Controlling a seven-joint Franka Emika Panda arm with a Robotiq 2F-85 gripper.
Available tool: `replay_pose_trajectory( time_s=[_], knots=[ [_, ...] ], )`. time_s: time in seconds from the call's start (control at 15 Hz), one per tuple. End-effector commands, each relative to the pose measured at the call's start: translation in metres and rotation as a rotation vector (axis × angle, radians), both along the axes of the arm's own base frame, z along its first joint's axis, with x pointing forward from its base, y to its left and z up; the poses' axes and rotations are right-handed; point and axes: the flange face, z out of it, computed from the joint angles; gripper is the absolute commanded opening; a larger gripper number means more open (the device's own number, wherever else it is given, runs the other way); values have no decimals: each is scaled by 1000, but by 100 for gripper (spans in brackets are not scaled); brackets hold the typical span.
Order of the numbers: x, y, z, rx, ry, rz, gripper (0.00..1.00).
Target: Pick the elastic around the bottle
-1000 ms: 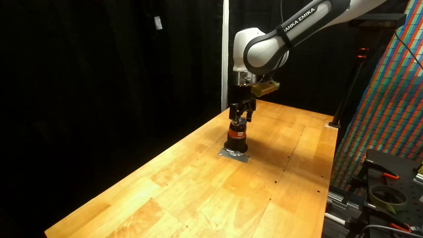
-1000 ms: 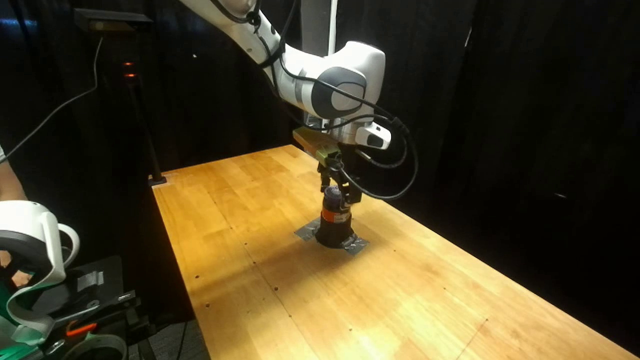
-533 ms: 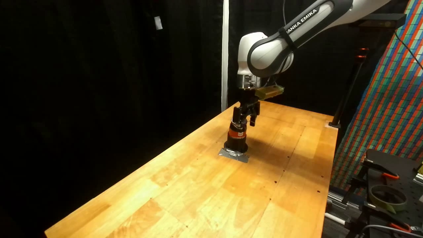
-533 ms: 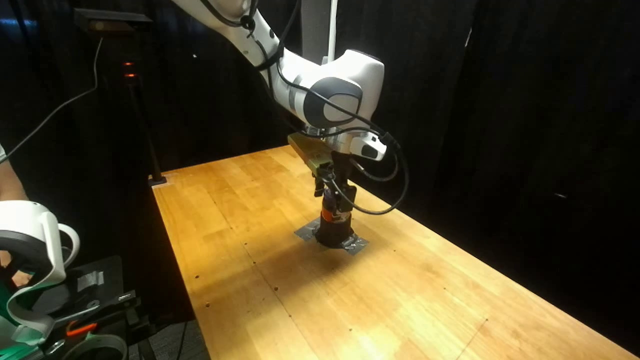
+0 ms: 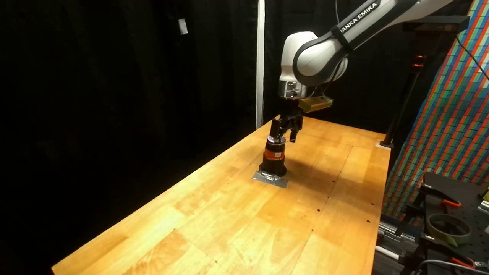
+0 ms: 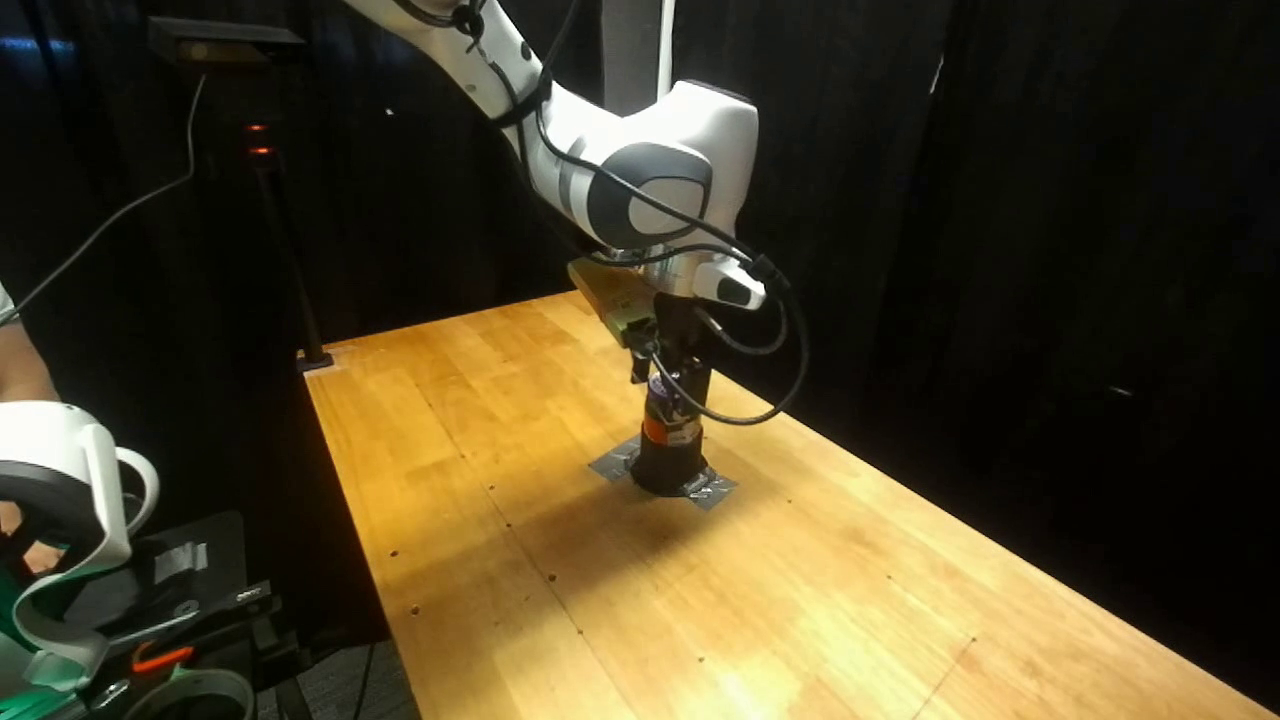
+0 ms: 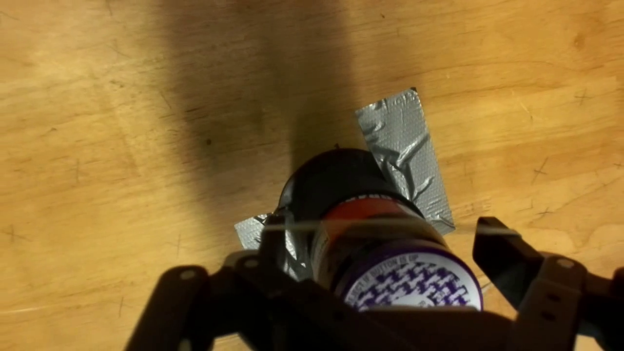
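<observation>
The dark bottle with an orange-red band stands upright on the table in both exterior views (image 5: 274, 154) (image 6: 664, 434) and in the wrist view (image 7: 360, 209), where its white and purple lid shows. A thin pale elastic (image 7: 377, 223) stretches across the gap between my two fingertips and looks looped over both. In the wrist view it passes in front of the bottle's upper part. My gripper (image 7: 382, 231) is open, at the height of the bottle's top in both exterior views (image 5: 284, 138) (image 6: 668, 380). One finger is close to the bottle; the other stands apart from it.
Grey tape (image 7: 407, 156) fixes the bottle's base to the wooden table (image 5: 237, 229). A cable loop (image 6: 790, 360) hangs from the wrist beside the gripper. A dark cart with a tape roll (image 5: 449, 229) stands beyond the table edge. Dark curtains surround the table.
The gripper has shifted off-centre from the bottle, rightward in an exterior view. It dipped, then rose slightly, and more of the lid shows. The bottle has not moved.
</observation>
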Motion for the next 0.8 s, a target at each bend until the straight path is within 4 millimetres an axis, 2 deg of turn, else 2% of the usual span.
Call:
replay_pose_trajectory(
  time_s=[0.0, 0.2, 0.6, 0.67, 0.73],
  knots=[
    [-16, -6, 20, 16, -34, -44, 100],
    [-23, -4, 20, 21, -39, -41, 100],
    [-52, 10, -11, 2, 2, -17, 100],
    [-56, 14, -16, -15, -13, -19, 75],
    [-60, 17, -19, -23, -21, -16, 74]
  ],
)
